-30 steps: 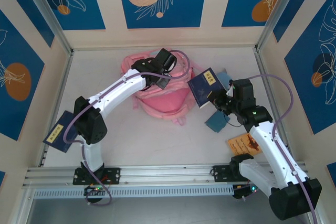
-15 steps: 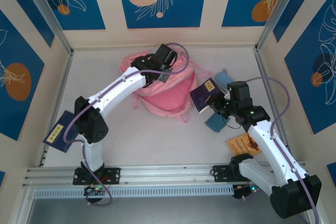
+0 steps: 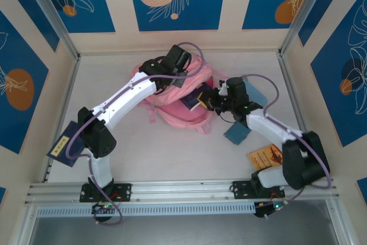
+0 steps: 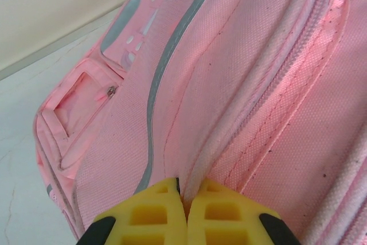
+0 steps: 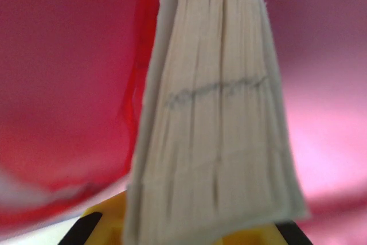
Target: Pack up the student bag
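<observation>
Student bag (image 3: 178, 113) w/ book (image 3: 192, 101) at opening

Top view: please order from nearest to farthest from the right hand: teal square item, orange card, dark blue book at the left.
1. Teal square item, just right of the right hand.
2. Orange card, farther right, near the front edge.
3. Dark blue book, far left.

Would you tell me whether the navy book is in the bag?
Partly in: the navy book pokes into the student bag, pink fabric around its pages; right pincer holds it.
</observation>
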